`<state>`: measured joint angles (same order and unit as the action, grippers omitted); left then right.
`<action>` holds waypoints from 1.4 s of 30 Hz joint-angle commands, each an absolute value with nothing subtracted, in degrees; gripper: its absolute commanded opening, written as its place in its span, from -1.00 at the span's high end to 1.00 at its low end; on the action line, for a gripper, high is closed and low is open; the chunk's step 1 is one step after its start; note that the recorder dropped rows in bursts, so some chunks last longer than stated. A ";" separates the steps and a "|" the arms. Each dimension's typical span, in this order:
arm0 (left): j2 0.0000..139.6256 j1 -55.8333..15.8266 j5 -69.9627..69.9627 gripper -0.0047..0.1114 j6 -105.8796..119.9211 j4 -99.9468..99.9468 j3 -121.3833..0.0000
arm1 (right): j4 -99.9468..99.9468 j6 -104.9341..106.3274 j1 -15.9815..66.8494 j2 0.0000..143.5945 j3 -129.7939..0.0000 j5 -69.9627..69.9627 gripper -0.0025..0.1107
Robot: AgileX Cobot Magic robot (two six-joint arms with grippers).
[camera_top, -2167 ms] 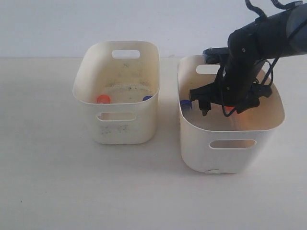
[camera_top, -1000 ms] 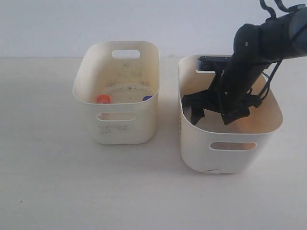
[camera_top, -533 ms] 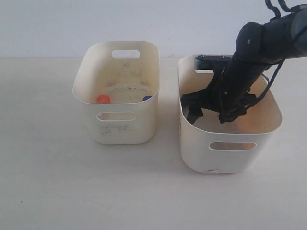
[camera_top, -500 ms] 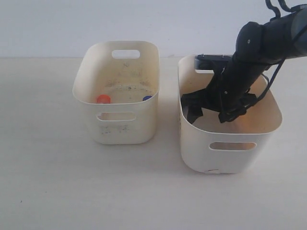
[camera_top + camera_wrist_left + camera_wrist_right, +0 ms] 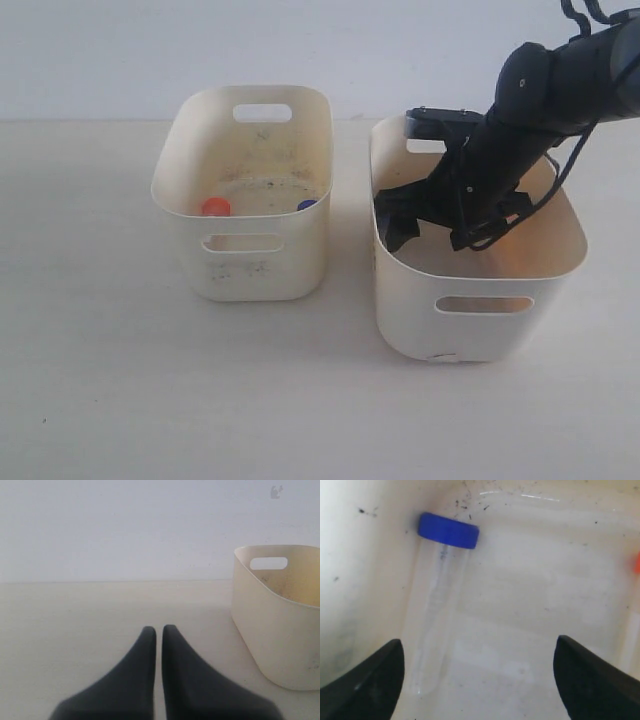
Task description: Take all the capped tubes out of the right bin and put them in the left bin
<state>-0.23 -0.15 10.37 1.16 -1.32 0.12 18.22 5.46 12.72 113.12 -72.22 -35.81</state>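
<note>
My right gripper [image 5: 430, 232] is down inside the right bin [image 5: 480, 320], open, and it hides the tubes there in the exterior view. The right wrist view shows a clear tube with a blue cap [image 5: 435, 615] lying on the floor along the bin's wall. Its bottom end is just inside one fingertip [image 5: 380, 675] of the wide-open right gripper [image 5: 479, 650], untouched. An orange cap [image 5: 637, 562] peeks in at the frame's edge. The left bin [image 5: 180, 165] holds an orange cap [image 5: 215, 207] and a blue cap [image 5: 307, 204]. My left gripper [image 5: 159, 629] is shut and empty above the table.
Both bins stand side by side on a pale table [image 5: 120, 380] with a narrow gap between them. In the left wrist view the left bin [image 5: 270, 630] stands off to one side of the left gripper, with bare table between them.
The right gripper has shifted toward the right bin's left wall. The blue and orange caps seen there earlier are now hidden behind it.
</note>
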 commanded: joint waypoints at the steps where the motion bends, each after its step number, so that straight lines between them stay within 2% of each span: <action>1: 0.00 -0.56 9.98 0.85 0.92 -1.51 0.00 | 18.33 6.03 12.56 112.66 -72.09 -35.41 -0.41; 31: 0.00 -0.56 9.98 0.85 0.92 -1.51 0.00 | 22.39 2.84 12.67 112.66 -72.09 -36.02 -0.41; 42: 0.00 -0.56 9.98 0.85 0.92 -1.51 0.00 | 22.76 2.84 12.67 117.00 -72.09 -36.70 -0.40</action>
